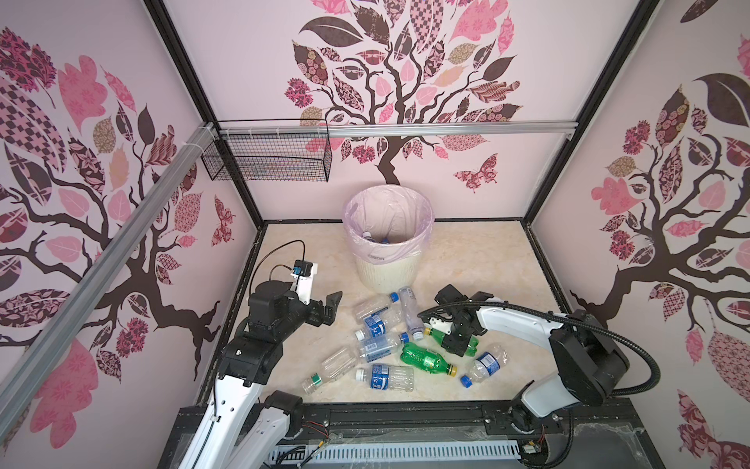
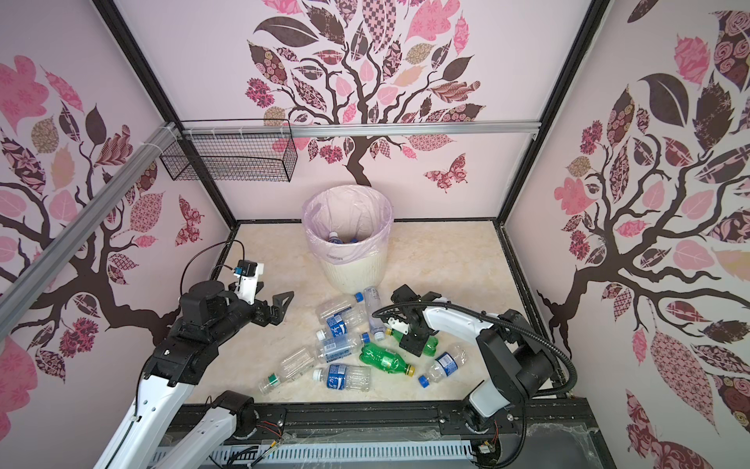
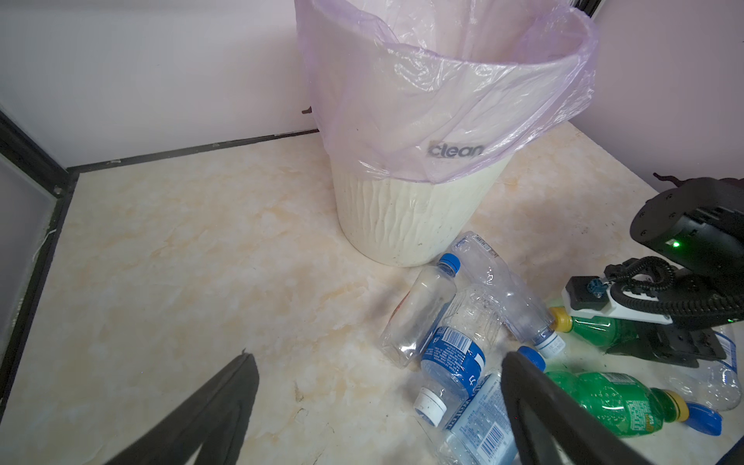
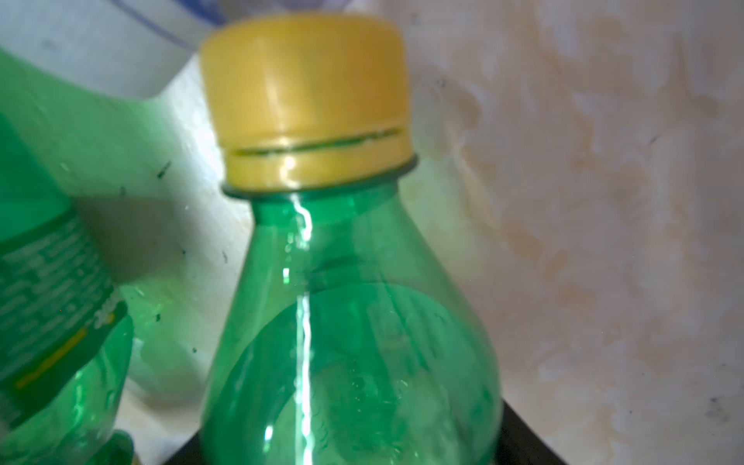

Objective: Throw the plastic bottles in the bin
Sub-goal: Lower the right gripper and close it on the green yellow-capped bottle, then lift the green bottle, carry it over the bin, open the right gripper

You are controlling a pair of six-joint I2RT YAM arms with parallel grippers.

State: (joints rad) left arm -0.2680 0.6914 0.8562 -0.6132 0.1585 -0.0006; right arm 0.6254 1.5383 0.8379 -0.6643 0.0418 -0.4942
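Top views both show the plastic bottles [image 1: 375,325] lying scattered on the marbled floor [image 1: 479,260], with the bin [image 1: 385,276] at 12 o'clock from the heap and a few bottles [image 1: 375,237] already inside it. A black wire basket [image 1: 268,162] hangs on the wall at 10 o'clock from the bin. The right gripper [image 1: 457,343] is down over a green bottle [image 1: 437,335] that lies on its side at the 3 o'clock edge of the heap. Crowding it are a clear bottle [image 1: 410,314] at 10 o'clock, whose white cap lies just beside the green one's yellow cap [image 4: 306,100], a second green bottle [image 1: 424,359] at 7 o'clock, and a blue-labelled bottle [image 1: 485,363] at 4 o'clock. The jaws straddle the green bottle's body at a middling width; whether the pads press on it I cannot tell. The left gripper [image 1: 332,308] hangs above bare floor at 9 o'clock from the heap, jaws spread wide, holding and touching nothing.
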